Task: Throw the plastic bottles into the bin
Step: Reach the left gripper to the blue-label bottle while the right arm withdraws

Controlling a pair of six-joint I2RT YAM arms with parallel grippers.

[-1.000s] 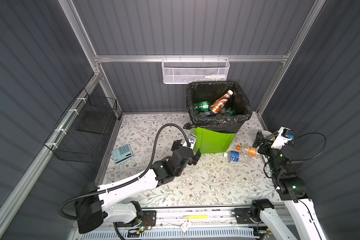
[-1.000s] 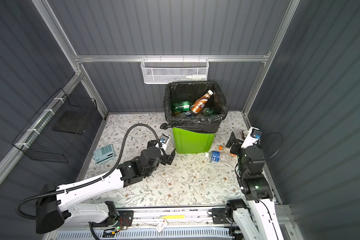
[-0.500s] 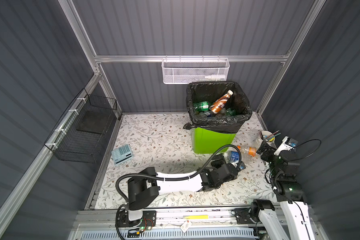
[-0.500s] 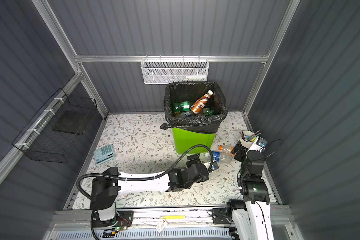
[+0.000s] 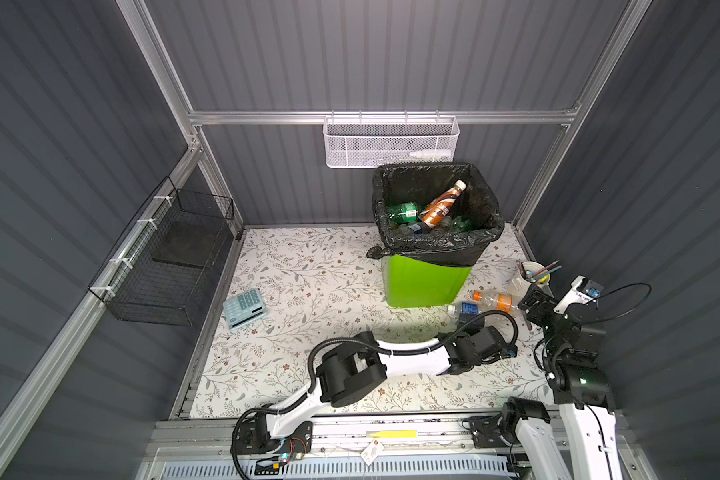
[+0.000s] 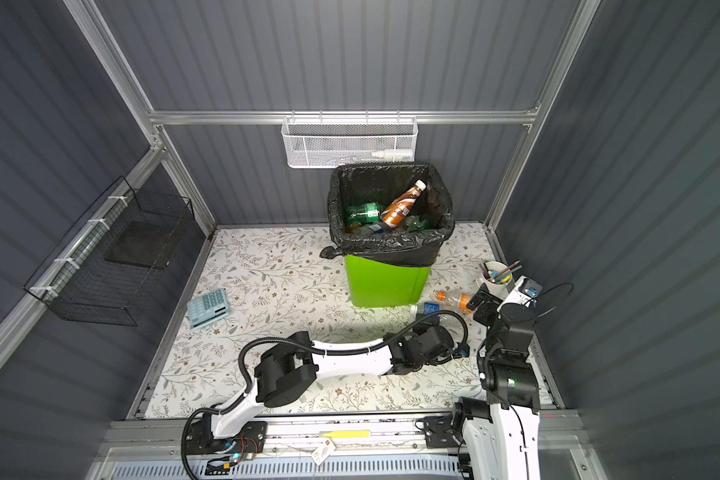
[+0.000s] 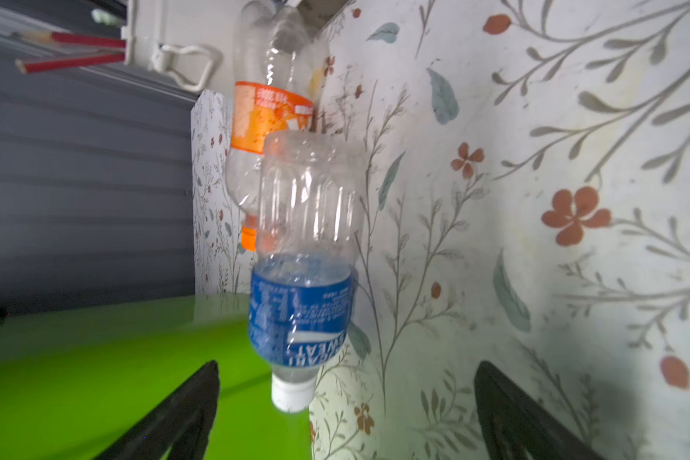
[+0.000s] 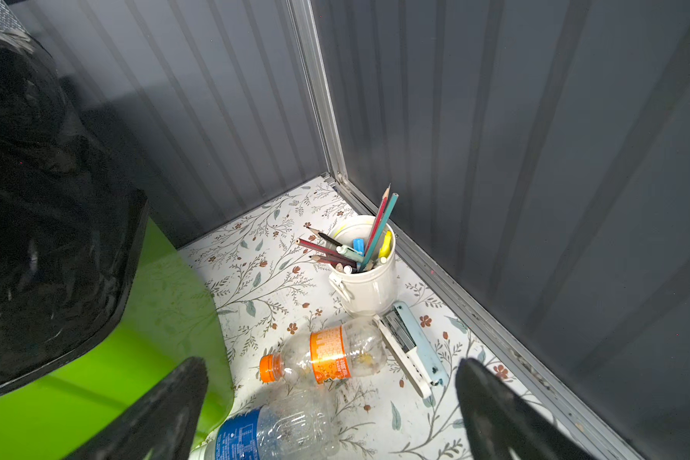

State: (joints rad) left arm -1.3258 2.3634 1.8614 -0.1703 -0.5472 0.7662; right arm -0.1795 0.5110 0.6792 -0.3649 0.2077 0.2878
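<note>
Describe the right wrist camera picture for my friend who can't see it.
The open right gripper points nearly level, with two clear plastic bottles low in its view, lying on the flowery table: the orange-label bottle and the blue-label bottle. The green bin and a white cup of pencils stand nearby.

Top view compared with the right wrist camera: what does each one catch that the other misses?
Only a top view shows the calculator, the black wire basket and the bottles inside the green bin. Only the right wrist view shows the pale blue stapler beside the white cup. Both show the bin, the cup, the orange-labelled bottle and the blue-labelled bottle.
</note>
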